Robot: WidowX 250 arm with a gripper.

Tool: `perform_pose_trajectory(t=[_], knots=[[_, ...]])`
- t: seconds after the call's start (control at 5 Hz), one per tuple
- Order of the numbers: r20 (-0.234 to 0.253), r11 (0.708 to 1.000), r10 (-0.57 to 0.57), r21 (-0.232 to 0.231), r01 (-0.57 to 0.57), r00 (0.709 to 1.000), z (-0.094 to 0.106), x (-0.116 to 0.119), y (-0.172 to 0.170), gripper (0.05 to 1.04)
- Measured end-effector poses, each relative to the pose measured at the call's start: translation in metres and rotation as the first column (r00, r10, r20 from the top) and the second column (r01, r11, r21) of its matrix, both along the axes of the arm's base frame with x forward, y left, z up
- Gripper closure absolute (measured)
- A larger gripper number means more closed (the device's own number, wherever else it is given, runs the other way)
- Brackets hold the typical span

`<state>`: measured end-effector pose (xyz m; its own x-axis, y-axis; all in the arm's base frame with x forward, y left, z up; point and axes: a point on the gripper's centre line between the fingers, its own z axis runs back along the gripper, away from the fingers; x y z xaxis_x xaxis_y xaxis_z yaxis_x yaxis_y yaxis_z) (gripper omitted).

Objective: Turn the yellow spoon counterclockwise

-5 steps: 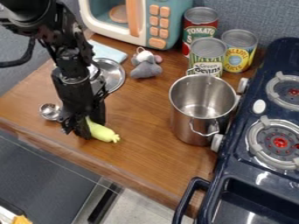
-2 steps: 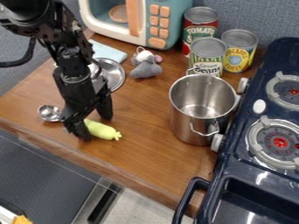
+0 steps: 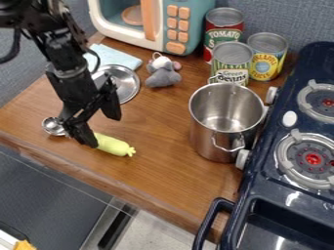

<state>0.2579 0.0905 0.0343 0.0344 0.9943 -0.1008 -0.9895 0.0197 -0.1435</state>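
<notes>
The black gripper (image 3: 104,128) hangs over the left part of the wooden counter with its two fingers spread wide apart, open and holding nothing. Below it lies a yellow-green thing (image 3: 114,146) with a small knobbed right end, flat on the counter near the front edge. One finger partly covers its left end. I cannot make out a spoon shape in it. A small silver spoon-like cup (image 3: 53,126) rests just left of the gripper.
A steel pot (image 3: 224,122) stands right of centre beside the dark stove (image 3: 287,161). Behind are three cans (image 3: 232,61), a grey plush mouse (image 3: 162,73), a metal lid (image 3: 124,83), a blue cloth (image 3: 112,57) and a toy microwave (image 3: 153,22).
The gripper's fingers have spread apart, letting go of the yellow thing, and the arm has risen slightly. The yellow thing has moved very slightly right.
</notes>
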Motion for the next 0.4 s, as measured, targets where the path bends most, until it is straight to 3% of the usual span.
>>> perform_pose_trajectory(t=[0.2,0.4], knots=[[0.005,1.0,0.004,-0.008,-0.004,1.0,0.004,0.0,0.003,0.083],[0.007,0.998,-0.029,0.049,0.029,1.0,0.019,-0.002,0.006,0.084]])
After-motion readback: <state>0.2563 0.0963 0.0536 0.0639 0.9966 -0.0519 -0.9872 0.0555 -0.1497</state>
